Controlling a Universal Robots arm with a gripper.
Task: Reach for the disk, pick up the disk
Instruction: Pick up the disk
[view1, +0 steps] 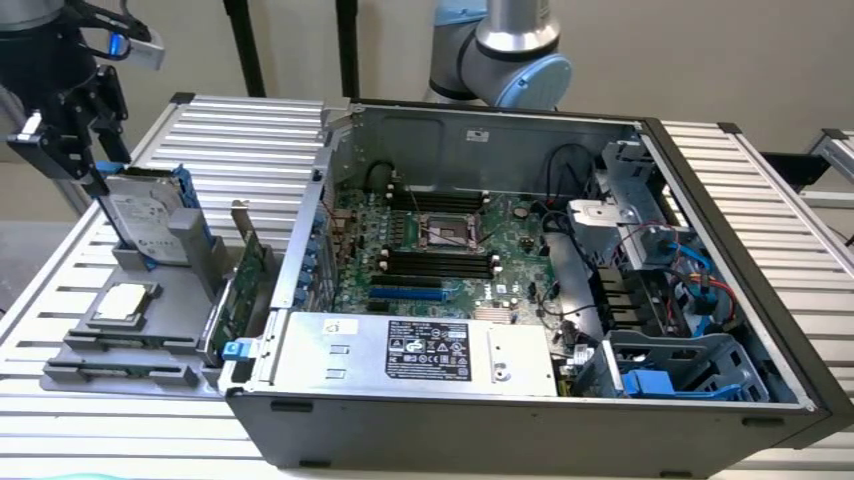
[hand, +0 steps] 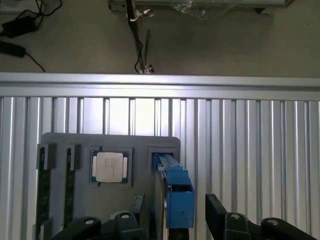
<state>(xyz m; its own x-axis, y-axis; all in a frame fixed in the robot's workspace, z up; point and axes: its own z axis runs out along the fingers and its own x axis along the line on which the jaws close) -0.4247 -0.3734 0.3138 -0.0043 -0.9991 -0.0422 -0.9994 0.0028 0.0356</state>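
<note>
The disk (view1: 144, 218) stands upright in a slot of the grey holder (view1: 127, 345) at the exterior view's left. It is silver-grey with a white label and a blue side rail (view1: 184, 200). In the wrist view I see the disk (hand: 161, 210) edge-on, its blue rail (hand: 178, 195) facing the camera. My gripper (view1: 104, 165) hangs just above the disk's top edge. The gripper (hand: 175, 214) is open. One black finger (hand: 136, 212) stands on one side of the disk and the other finger (hand: 218, 210) on the opposite side, both apart from it.
A small square chip (hand: 110, 166) and two memory sticks (hand: 44, 192) lie in the same holder. A green card (view1: 243, 272) stands between the holder and the open computer case (view1: 534, 250). The slatted aluminium table (hand: 250, 150) ends at an edge above the floor.
</note>
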